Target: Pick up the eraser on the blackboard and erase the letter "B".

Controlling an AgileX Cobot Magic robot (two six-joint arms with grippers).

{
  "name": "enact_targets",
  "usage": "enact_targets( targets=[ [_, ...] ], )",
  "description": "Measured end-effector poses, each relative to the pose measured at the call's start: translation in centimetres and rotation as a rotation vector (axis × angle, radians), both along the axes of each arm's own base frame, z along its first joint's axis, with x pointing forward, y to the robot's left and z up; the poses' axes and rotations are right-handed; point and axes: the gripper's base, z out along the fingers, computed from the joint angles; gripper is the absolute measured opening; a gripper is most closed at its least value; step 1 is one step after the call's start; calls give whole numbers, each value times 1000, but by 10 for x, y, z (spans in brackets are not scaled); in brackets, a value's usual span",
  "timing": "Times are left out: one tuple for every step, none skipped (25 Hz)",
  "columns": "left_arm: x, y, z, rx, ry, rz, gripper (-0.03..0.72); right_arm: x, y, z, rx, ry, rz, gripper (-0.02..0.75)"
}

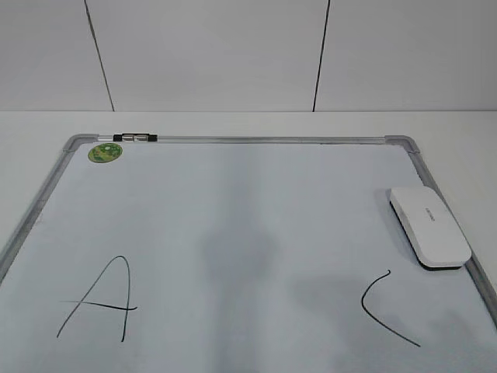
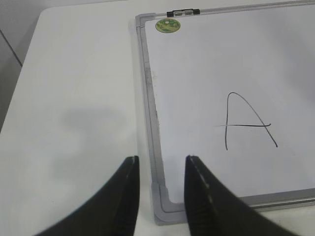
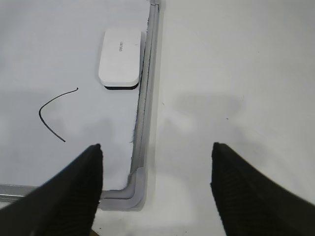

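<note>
The eraser (image 1: 429, 227) lay flat on the whiteboard (image 1: 233, 202), hard against the frame at about three o'clock in the exterior view, well clear of both grippers. Its long axis ran roughly along that right-hand frame rail, tilted a little so the near end sat further right. Between the letter "A" (image 1: 101, 299) at seven o'clock and the letter "C" (image 1: 384, 307) at five o'clock the board was bare; I could make out no letter "B" at all, only faint shadows in the middle, so by my reckoning either the wiping was done or the mark was simply not there to see.

From the right wrist camera the eraser (image 3: 120, 58) stood at about eleven o'clock from the right gripper (image 3: 156, 167), ahead and slightly left, its long side pointing away from the camera and its edge just beside the frame rail (image 3: 145, 98). The right gripper's fingers were spread wide, hovering over the board's near corner and the bare table (image 3: 236, 73).

The left gripper (image 2: 161, 184) hung over the opposite near corner, fingers parted more narrowly, nothing between them. The green sticker (image 2: 167, 25) showed at twelve o'clock from it, with the "A" off at two.

The right arm was plainly the nearer one. I judged any grasp would need the fingers to straddle the eraser's short width, with the frame crowding one side.
</note>
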Motion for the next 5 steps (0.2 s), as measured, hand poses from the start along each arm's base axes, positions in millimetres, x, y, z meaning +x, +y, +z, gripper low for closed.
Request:
enact_targets(
  targets=[
    [0,0,0,0,0,0,237,0,0,0,0,0,0,533],
    [0,0,0,0,0,0,237,0,0,0,0,0,0,533],
    [0,0,0,0,0,0,237,0,0,0,0,0,0,532],
    [0,0,0,0,0,0,237,0,0,0,0,0,0,532],
    [0,0,0,0,0,0,237,0,0,0,0,0,0,532]
  ],
)
